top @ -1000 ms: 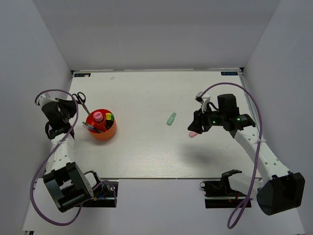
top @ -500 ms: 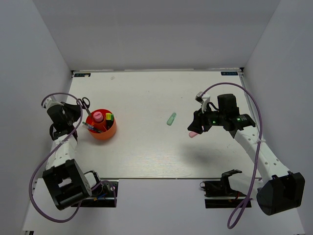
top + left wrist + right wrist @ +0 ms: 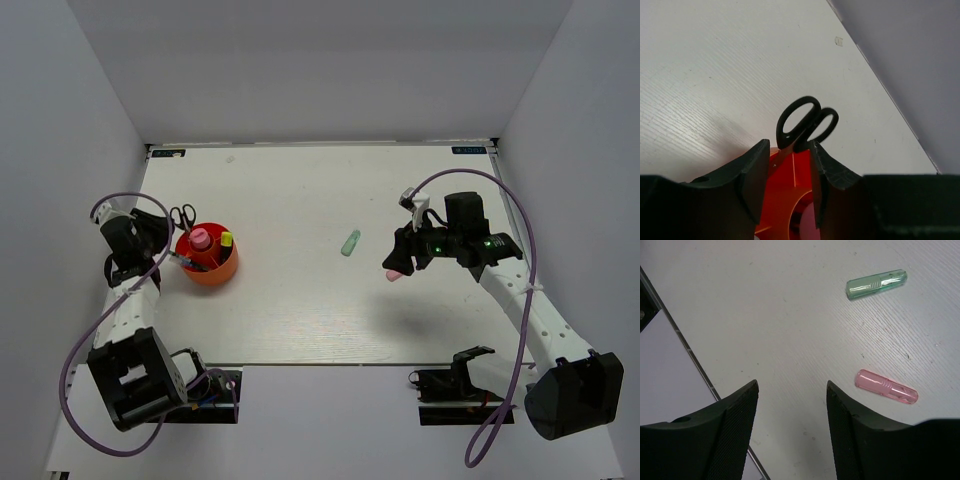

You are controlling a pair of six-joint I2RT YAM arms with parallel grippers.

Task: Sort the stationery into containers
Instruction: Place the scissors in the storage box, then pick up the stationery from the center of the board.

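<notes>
Black-handled scissors (image 3: pixel 799 145) (image 3: pixel 181 214) stand handles-up between the fingers of the left gripper (image 3: pixel 788 145) (image 3: pixel 165 228), which is opening to let go of them just below the loops. They are at the far-left rim of the round red-orange plastic cup (image 3: pixel 790 185) (image 3: pixel 225 272). The left wrist view shows the cup's orange wall directly beneath the fingers. The blade tips are hidden, so I cannot tell how far they reach into the cup.

Already in the cup are a pink-capped highlighter (image 3: pixel 200 238), a yellow-capped black marker (image 3: pixel 226 239) and a slim dark pen (image 3: pixel 184 260) leaning out over the left rim.

On the white worktop (image 3: pixel 300 190), well to the right of the cup, lie a translucent pale green highlighter (image 3: pixel 876 284) (image 3: pixel 350 243) and a translucent pink highlighter (image 3: pixel 886 386) (image 3: pixel 397 272), near each other but apart. The right gripper (image 3: pixel 792 385) (image 3: pixel 403 250) hangs over the pink one with its fingers spread wide and nothing between them.
</notes>
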